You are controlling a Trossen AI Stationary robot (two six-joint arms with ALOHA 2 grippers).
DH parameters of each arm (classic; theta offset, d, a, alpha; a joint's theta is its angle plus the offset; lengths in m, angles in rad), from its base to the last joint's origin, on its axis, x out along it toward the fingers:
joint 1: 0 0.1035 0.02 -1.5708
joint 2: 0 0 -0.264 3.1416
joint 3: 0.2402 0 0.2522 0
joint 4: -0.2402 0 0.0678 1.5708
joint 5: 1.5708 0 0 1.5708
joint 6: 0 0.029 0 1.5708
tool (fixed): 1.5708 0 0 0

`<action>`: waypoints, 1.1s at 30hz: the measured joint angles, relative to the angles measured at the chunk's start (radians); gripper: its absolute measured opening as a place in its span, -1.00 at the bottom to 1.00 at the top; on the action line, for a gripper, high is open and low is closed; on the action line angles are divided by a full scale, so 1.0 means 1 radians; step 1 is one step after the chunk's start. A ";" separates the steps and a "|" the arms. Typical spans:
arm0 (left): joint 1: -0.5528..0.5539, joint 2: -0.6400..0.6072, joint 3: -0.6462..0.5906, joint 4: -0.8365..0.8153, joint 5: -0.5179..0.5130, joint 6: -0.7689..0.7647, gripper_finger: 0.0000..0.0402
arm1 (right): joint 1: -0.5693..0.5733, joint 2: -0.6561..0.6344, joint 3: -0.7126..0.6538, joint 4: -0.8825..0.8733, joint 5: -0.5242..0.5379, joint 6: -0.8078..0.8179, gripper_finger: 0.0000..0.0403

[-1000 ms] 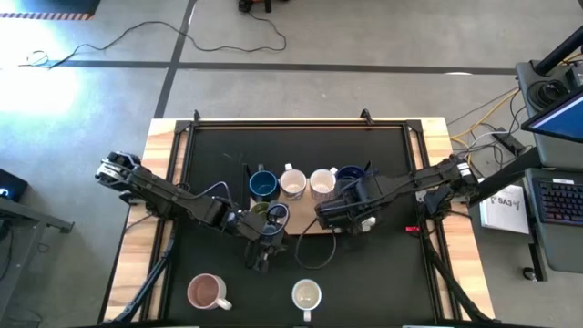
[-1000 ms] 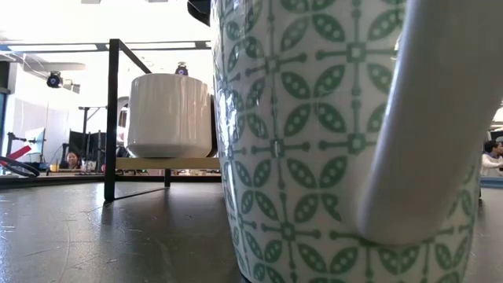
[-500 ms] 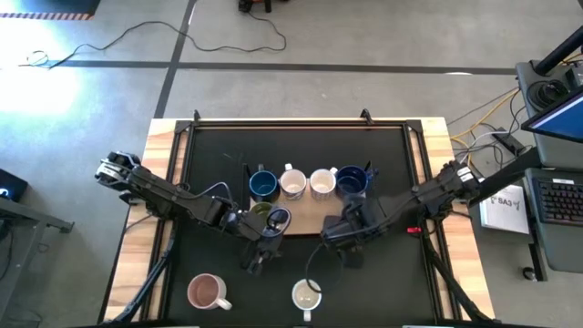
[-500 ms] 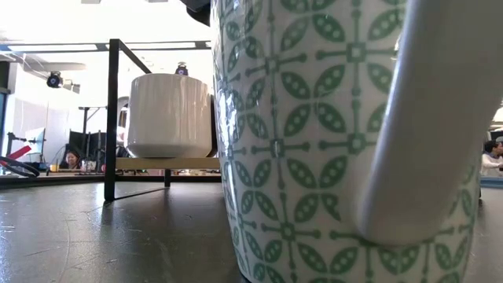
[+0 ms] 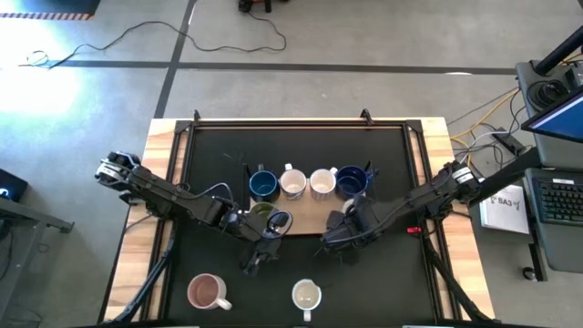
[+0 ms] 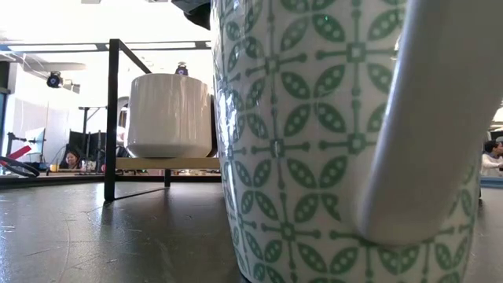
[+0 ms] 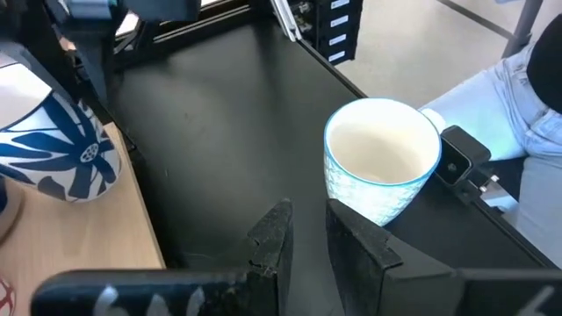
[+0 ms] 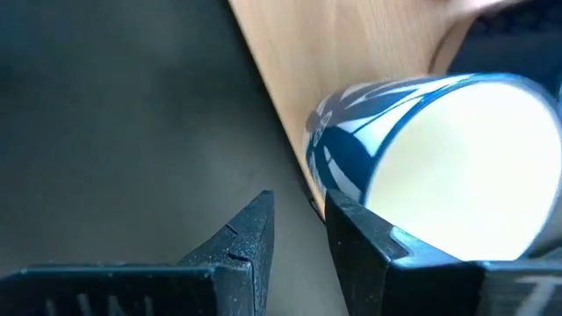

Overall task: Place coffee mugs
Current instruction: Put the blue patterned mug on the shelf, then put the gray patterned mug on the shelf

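Right pincer [image 5: 339, 239] has pulled back off the board [image 5: 305, 221] to the bare worktop [image 5: 383, 273], nearly closed and empty, so I read its blue-patterned mug [image 5: 278, 217] as placed; left pincer [image 5: 259, 259] empty beside it, white mug [image 5: 306, 295] next.

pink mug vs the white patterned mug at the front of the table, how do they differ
The pink mug is pink inside with a white rim and handle; the white patterned mug has a cream inside and a green leaf pattern on its wall, seen in the low view. The pink mug stands nearer the left arm's side; the patterned mug stands nearer the middle. Both stand upright on the black mat, off the wooden board, and no hand holds either.
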State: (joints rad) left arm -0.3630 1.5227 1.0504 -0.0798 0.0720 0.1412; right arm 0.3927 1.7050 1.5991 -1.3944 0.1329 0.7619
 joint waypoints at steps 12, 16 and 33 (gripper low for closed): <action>0.000 0.000 0.000 0.000 0.001 -0.001 -0.74 | 0.000 0.000 -0.050 -0.003 0.016 -0.028 -0.54; 0.000 0.000 0.000 0.001 0.000 -0.013 -0.74 | 0.000 0.000 -0.007 -0.002 -0.006 -0.051 -0.54; 0.000 0.005 0.000 -0.001 0.182 -0.076 -0.74 | 0.000 -0.001 0.021 0.285 -0.038 -0.027 -0.54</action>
State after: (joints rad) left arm -0.3633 1.5276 1.0508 -0.0812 0.2543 0.0652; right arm 0.3923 1.7042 1.6199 -1.1099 0.0948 0.7345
